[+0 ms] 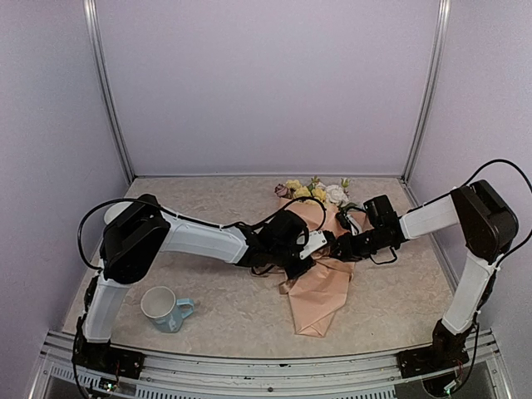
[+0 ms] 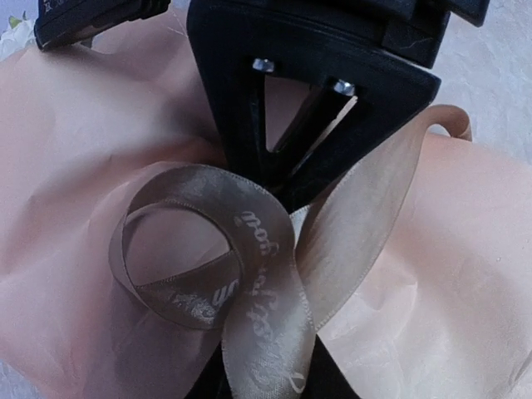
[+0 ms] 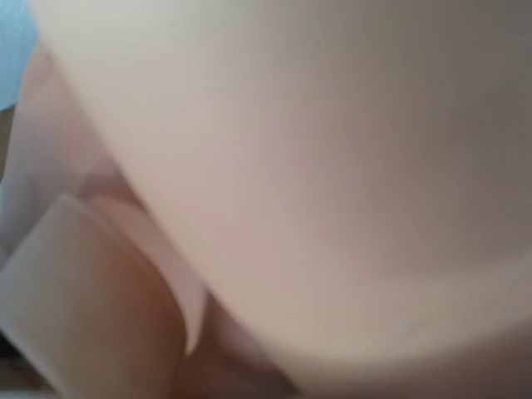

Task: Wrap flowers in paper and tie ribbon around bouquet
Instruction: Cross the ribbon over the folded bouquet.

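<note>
The bouquet lies mid-table, its flowers (image 1: 314, 192) pointing to the back and the peach paper (image 1: 320, 291) wrapped into a cone towards me. Both grippers meet at the cone's waist. My left gripper (image 1: 309, 247) is closing on the tan ribbon (image 2: 258, 274), which rises from its dark fingers and curls into a loop over the paper (image 2: 75, 166). My right gripper (image 2: 287, 189) comes in from above, its black fingers part shut beside another strand of the ribbon. Blurred paper (image 3: 332, 166) fills the right wrist view and hides that gripper's own fingers.
A pale blue mug (image 1: 164, 307) stands at the near left, beside the left arm's base. Metal frame posts rise at the table's back corners, and a rail runs along the near edge.
</note>
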Robot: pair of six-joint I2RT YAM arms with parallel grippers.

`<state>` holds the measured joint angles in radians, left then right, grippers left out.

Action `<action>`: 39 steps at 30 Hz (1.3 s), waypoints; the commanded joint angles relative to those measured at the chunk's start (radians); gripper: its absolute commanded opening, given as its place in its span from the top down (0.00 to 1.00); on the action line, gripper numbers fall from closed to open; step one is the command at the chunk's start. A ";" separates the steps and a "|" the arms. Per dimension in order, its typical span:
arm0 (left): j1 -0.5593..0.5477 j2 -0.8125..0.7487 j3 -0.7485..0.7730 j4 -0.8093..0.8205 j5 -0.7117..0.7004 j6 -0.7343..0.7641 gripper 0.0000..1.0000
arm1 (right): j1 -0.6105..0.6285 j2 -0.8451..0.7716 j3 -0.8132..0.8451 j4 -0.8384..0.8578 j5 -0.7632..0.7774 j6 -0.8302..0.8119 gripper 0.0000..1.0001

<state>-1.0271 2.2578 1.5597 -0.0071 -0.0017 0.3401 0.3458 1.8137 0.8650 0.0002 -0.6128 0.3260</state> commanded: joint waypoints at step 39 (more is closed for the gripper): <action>0.028 -0.045 0.016 0.070 -0.294 -0.188 1.00 | -0.004 0.005 0.002 -0.065 -0.006 -0.037 0.67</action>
<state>-1.0130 2.1639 1.5143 0.0360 -0.2264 0.2234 0.3458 1.8153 0.8650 -0.0162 -0.6228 0.2996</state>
